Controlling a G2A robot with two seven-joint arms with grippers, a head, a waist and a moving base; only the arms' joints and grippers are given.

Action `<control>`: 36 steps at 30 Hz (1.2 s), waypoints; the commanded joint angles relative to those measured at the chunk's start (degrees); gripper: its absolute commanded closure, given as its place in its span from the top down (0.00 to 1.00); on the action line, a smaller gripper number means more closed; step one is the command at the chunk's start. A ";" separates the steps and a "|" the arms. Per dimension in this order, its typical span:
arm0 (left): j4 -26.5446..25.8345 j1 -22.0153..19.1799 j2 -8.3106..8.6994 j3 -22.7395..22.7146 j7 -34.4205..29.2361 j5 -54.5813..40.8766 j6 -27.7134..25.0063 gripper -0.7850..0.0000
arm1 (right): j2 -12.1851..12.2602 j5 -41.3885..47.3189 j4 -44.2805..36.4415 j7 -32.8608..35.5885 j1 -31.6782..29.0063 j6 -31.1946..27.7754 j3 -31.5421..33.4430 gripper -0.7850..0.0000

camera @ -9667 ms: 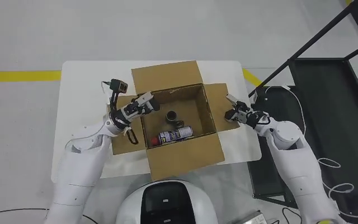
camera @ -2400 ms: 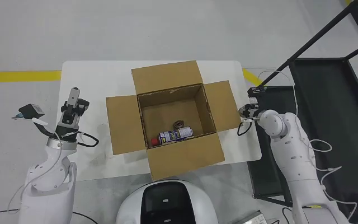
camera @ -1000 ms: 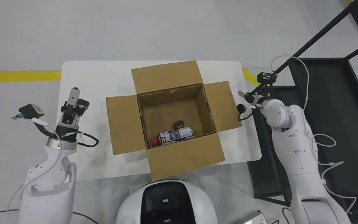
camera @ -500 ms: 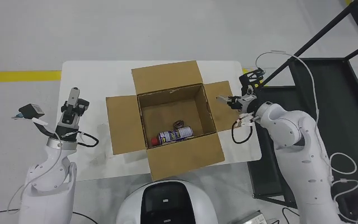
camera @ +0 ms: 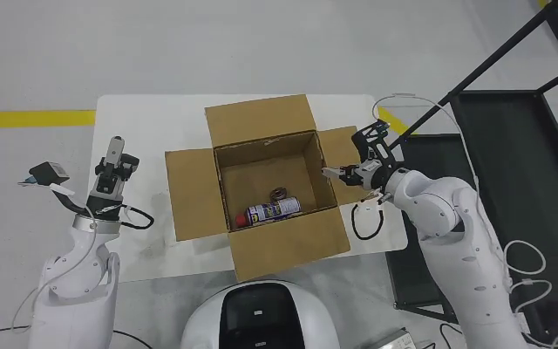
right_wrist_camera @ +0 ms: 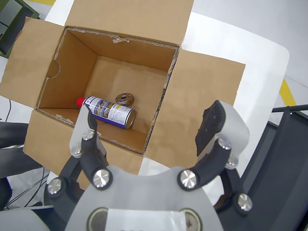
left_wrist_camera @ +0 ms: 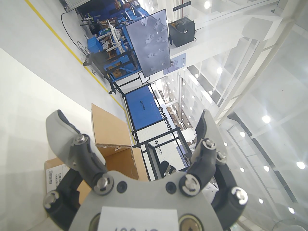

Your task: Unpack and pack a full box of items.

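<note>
Lying on its side on the box floor, against the near wall: spray can [camera: 272, 209], red cap toward the left. Just behind it, small metal flange [camera: 279, 192], flat on the floor. Cardboard box [camera: 261, 120] open, all four flaps folded out, on white table [camera: 139, 122]. Over the right flap at the box rim: right gripper [camera: 336, 172], fingers spread wide, empty. By the table's left edge, well apart from the box: left gripper [camera: 116, 155], pointing up, spread wide, empty.
</note>
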 commanded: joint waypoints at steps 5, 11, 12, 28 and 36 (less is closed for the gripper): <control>0.00 0.00 0.00 0.00 0.00 0.00 0.00 1.00 | 0.01 0.48 0.29 -0.06 0.88 -2.15 -2.22 1.00; 0.00 0.00 0.00 0.00 0.00 0.00 0.00 1.00 | -0.81 -0.30 3.34 4.35 7.94 -2.61 -13.34 1.00; 0.00 0.00 0.00 0.00 0.00 0.00 0.00 1.00 | -1.03 -0.83 4.06 5.21 9.37 -2.79 -15.62 1.00; 0.00 0.00 0.00 0.00 0.00 0.00 0.00 1.00 | -5.53 2.27 23.81 15.81 26.75 11.73 -34.84 1.00; 0.00 0.00 0.00 0.00 0.00 0.00 0.00 1.00 | -6.23 0.09 27.12 13.76 28.89 10.46 -37.15 1.00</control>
